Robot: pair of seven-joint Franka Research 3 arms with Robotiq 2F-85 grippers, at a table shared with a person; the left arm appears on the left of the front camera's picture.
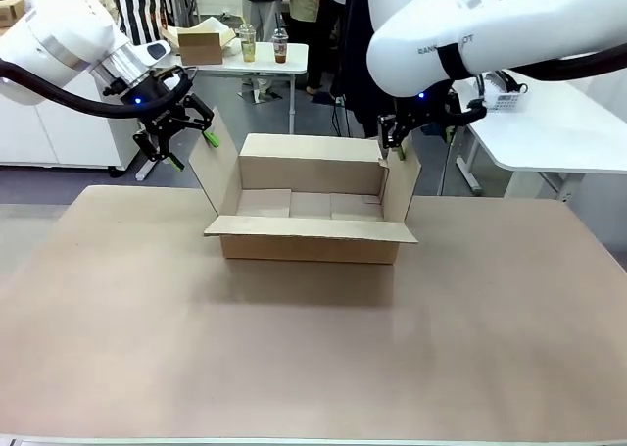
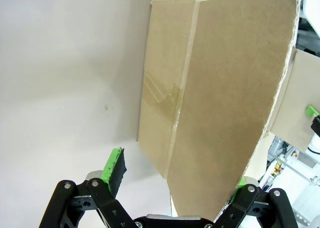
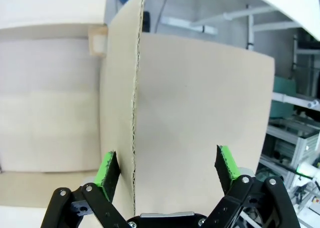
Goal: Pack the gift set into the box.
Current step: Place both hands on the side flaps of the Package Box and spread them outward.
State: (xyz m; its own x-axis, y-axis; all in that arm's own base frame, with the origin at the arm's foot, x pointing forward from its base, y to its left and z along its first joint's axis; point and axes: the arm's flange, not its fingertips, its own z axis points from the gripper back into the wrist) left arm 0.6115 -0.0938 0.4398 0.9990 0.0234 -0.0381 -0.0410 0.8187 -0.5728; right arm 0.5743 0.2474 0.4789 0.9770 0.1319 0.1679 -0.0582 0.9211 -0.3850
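Reaches in from 10 o'clock with the left arm (image 1: 59, 34), wrist tilted down toward 4 o'clock, carrying the left gripper (image 1: 193, 150) with jaws spread wide, green pads (image 2: 114, 168) well apart. Stretches in from 2 o'clock with the right arm (image 1: 460, 34), pointing the right gripper (image 1: 394, 150) downward, likewise spread wide, at 1 o'clock of centre

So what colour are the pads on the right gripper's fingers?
The right gripper has bright green pads; clearest in the right wrist view.

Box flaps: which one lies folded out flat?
The near long flap, on the robot's side, lies level; the far flap, left flap and right flap stand up.
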